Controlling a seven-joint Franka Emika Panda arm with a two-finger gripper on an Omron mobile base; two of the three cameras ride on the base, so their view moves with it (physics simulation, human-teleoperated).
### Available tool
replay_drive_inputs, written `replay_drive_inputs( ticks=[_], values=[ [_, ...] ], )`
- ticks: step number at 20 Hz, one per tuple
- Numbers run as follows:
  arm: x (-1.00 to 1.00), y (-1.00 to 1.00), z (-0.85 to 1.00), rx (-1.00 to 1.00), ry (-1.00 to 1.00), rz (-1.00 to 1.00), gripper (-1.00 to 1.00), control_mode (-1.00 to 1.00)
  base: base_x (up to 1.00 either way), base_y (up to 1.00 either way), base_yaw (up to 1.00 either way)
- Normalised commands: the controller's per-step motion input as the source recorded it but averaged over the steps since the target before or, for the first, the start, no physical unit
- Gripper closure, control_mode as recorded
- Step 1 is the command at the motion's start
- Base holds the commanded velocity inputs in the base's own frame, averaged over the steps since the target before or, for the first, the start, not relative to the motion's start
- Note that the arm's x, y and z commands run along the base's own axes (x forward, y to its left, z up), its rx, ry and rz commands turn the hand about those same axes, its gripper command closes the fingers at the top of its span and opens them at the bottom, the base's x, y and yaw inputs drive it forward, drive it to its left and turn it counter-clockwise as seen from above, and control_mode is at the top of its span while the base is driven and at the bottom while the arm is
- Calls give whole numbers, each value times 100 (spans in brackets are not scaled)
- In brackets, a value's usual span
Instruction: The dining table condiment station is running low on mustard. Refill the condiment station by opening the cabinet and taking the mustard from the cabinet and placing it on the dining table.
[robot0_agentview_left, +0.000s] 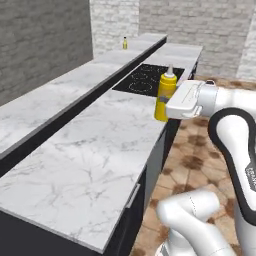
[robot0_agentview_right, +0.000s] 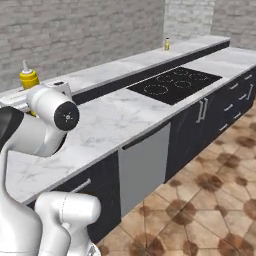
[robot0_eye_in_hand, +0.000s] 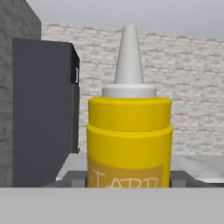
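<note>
The mustard (robot0_agentview_left: 165, 94) is a yellow squeeze bottle with a pale cone nozzle, upright at the right edge of the dining table (robot0_agentview_left: 90, 160), just in front of the black cooktop (robot0_agentview_left: 145, 79). My gripper (robot0_agentview_left: 170, 106) reaches in from the right and is shut on the bottle's body. Whether its base touches the marble I cannot tell. In the hand view the mustard (robot0_eye_in_hand: 129, 135) stands very close and centred, with the dark fingertips (robot0_eye_in_hand: 73, 177) low at its sides. From the right base view, the mustard (robot0_agentview_right: 28, 77) peeks out behind my white wrist. The cabinet is in view.
A raised marble ledge (robot0_agentview_left: 50, 100) runs along the table's far side, with a small yellow bottle (robot0_agentview_left: 125, 43) at its far end. Dark drawers and doors (robot0_agentview_right: 200, 125) line the table's near side above a tiled floor. A tall dark unit (robot0_eye_in_hand: 43, 109) stands beyond.
</note>
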Motion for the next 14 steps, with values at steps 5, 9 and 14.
replay_drive_inputs(
  ticks=[5,9,14],
  values=[
    [0,0,0,0,0,0,100,100,-100,90,43],
    [0,0,0,0,0,0,100,100,-58,100,34],
    [0,0,0,0,0,0,100,100,-37,100,23]
  ],
)
